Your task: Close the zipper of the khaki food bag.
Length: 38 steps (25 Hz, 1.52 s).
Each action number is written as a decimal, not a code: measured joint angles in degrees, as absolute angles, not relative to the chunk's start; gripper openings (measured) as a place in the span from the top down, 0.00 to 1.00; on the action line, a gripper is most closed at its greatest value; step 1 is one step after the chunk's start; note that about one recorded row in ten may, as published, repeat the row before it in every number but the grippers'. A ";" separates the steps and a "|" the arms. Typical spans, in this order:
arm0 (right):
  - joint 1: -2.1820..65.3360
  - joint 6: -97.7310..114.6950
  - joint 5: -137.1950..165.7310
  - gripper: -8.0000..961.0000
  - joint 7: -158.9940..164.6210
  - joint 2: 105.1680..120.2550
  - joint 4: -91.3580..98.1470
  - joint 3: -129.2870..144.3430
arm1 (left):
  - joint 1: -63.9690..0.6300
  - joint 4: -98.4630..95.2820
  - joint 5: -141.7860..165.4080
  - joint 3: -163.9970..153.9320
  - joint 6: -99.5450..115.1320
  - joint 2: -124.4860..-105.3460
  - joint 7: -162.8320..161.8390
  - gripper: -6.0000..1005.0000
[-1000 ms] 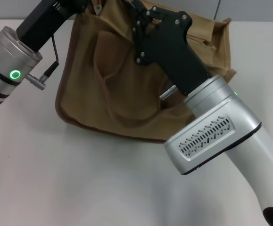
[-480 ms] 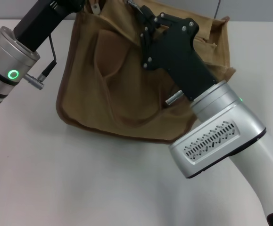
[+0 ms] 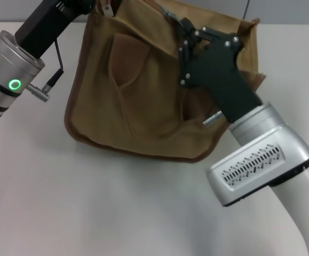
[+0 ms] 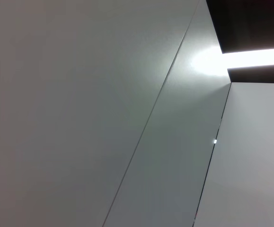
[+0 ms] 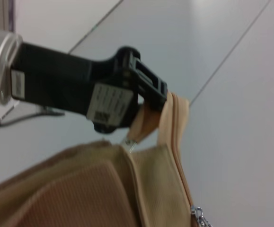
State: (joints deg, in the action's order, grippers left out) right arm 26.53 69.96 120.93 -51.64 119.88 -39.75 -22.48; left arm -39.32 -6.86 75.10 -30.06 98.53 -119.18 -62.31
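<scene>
Two grippers engage the khaki food bag at the table's far centre. Left gripper pinches its top-left corner; zipper runs left-right. Right gripper shut. Label illegible.

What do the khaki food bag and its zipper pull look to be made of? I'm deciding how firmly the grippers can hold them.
The khaki food bag looks like matte woven canvas: it folds softly and shows a ribbed weave in the right wrist view. Its edge piping seems a darker brown fabric. The zipper pull looks like shiny silver metal, though only partly in view. The left gripper, probably hard black plastic, clamps a top corner.
</scene>
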 joint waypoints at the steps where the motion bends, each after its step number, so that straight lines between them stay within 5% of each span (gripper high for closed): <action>1: 25.98 70.00 120.92 0.99 -51.62 119.88 -39.67 -22.51 | -39.29 -6.86 75.06 -30.06 98.40 -119.18 -62.31 0.97; 24: 17.57 78.85 120.79 0.99 -45.47 119.82 -39.43 -24.26 | -39.49 -6.85 74.48 -30.06 96.82 -119.18 -62.31 0.97; 38: 19.22 69.47 120.72 0.84 -41.08 119.81 -48.74 -24.08 | -39.75 -6.91 74.44 -30.06 96.66 -119.18 -62.31 0.97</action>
State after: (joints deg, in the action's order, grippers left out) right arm 19.22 69.47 120.72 -41.08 119.81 -48.74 -24.08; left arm -39.75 -6.92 74.44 -30.06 96.66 -119.18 -62.31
